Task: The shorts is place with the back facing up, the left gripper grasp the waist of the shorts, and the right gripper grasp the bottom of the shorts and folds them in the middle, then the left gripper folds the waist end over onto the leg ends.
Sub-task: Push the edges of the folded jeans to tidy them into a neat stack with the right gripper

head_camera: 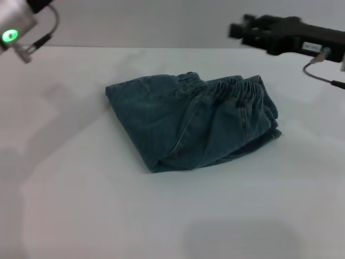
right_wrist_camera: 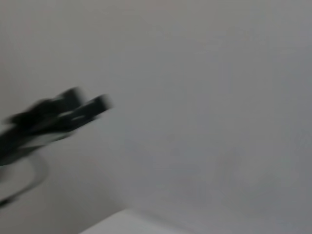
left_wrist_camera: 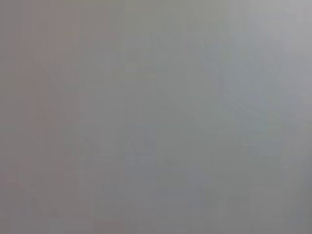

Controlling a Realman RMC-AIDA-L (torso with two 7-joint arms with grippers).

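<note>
the shorts (head_camera: 197, 121) lie folded at frame centre on the smooth white table (head_camera: 81, 205) — soft faded denim, puckered elastic on top. right gripper (head_camera: 240, 31) upper right, left arm upper left; jaw state of either cannot be told.

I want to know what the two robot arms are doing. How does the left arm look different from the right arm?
The left arm shows a silvery end with a green light in the far left corner; the right arm is black and reaches in from the far right. The right gripper points toward the middle, but the left gripper shows only in the right wrist view. Both are lifted away from the folded shorts on the table, touching nothing.
</note>
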